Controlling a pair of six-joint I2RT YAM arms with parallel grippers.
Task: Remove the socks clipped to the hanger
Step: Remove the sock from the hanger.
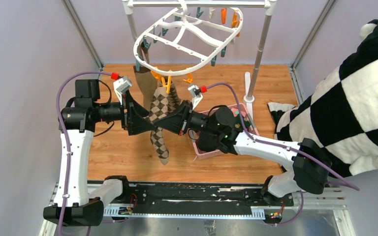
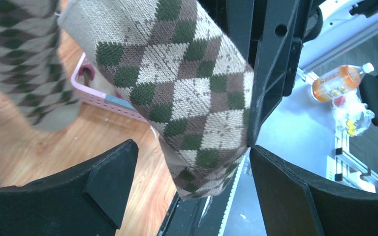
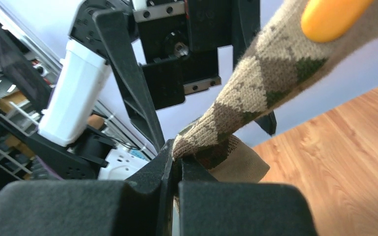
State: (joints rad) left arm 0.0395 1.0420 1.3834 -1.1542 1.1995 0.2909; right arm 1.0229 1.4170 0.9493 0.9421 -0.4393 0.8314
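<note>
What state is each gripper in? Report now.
Left gripper: open, jaws standing either side of the brown argyle sock, not closed on it.
Right gripper: shut on that same sock.

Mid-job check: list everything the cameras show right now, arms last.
hanger: one, white oval frame, hanging on the rack at the back
clips: several, orange and teal, around the hanger
argyle socks: two by the look, brown, beige and green, hanging under the hanger's near edge
plain sock: one, olive-brown, left of the argyle socks
rack: one, grey pole with white foot, back of the table
basket: one, pink, under the right arm
plush cloth: one, black-and-white checked, far right
table: one, wood
left claw: black, open, an argyle sock between its fingers
right claw: black, shut on an argyle sock
</note>
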